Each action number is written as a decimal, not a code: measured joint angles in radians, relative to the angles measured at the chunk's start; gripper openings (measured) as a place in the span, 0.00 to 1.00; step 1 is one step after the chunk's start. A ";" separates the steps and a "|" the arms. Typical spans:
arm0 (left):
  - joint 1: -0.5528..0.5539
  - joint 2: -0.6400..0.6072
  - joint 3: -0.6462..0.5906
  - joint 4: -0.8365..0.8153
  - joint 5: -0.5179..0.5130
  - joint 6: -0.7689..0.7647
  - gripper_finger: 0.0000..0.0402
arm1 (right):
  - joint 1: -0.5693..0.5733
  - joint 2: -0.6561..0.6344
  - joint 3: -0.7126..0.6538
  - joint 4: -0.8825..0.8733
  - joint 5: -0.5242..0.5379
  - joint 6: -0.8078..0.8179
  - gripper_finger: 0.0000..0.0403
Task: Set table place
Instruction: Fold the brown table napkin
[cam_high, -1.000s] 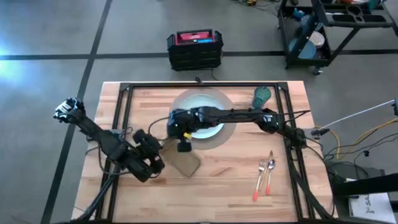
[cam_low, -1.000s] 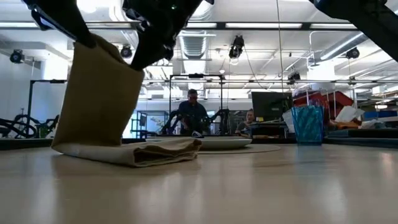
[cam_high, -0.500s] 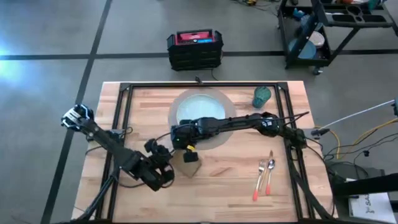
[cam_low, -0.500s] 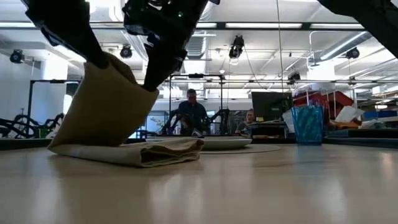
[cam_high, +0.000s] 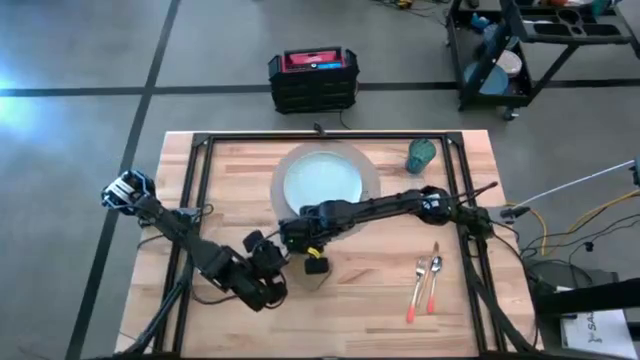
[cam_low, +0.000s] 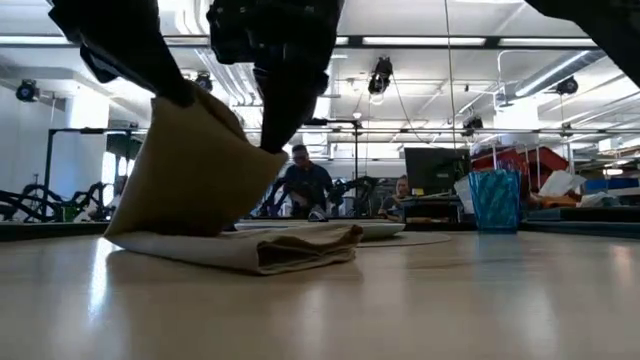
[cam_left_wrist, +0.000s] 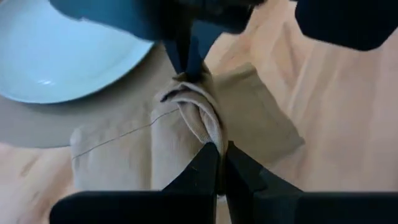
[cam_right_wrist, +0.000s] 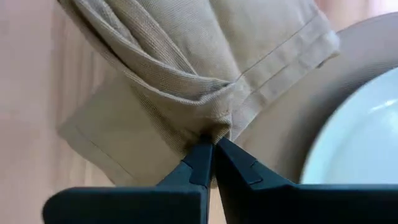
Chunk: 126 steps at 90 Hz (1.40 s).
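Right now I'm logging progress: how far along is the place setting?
Done: plate on the mat, cup beside it. In hand: left hand and right hand both pinch the napkin, partly lifted. Left: laying it down; fork and knife lie well off the mat.

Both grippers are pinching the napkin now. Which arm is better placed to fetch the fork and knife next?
Right, probably: the fork and knife lie on the right arm's side of the table. Both the right gripper and left gripper grip the napkin.
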 joint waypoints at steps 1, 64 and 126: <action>0.000 0.001 0.000 0.004 0.000 0.001 0.00 | 0.001 0.000 -0.001 -0.001 0.000 0.000 0.00; -0.002 0.044 0.002 0.105 0.043 0.055 0.17 | -0.002 -0.002 -0.005 -0.112 0.060 -0.002 0.13; 0.055 0.051 -0.105 0.135 -0.093 0.029 0.15 | 0.102 -0.091 -0.067 -0.204 0.069 0.149 0.02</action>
